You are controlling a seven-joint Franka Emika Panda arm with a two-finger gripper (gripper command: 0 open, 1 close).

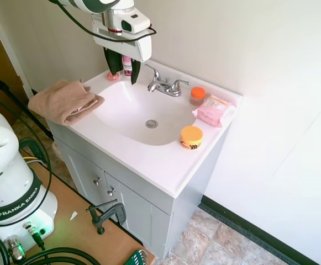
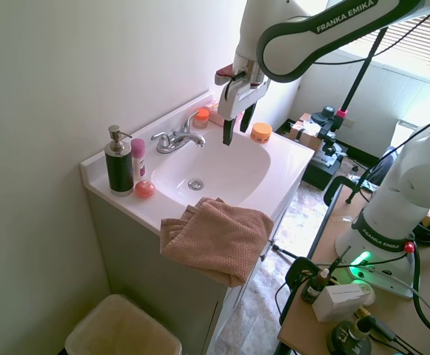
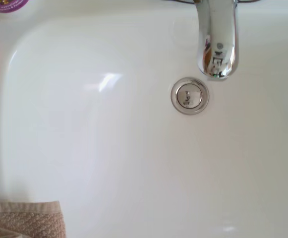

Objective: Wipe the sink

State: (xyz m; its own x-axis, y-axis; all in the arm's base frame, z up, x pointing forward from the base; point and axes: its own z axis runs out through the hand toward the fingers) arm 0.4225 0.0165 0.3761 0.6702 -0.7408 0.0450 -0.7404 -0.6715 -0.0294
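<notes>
Sink (image 1: 128,110) bare; towel (image 1: 65,100) on rim, jar (image 1: 191,137), wipes (image 1: 214,109) alongside; claw (image 1: 120,70) above, released.

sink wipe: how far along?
Done: nothing visible yet. The towel lies folded on the vanity corner beside the sink, ungrasped. In hand: the claw hangs open and empty above the basin, near the faucet. Left: grab the towel, wipe the basin.

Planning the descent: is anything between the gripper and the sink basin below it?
Nothing visible. The open, empty gripper hangs above the sink; its basin is bare. The towel lies on the rim, off to the side.
</notes>
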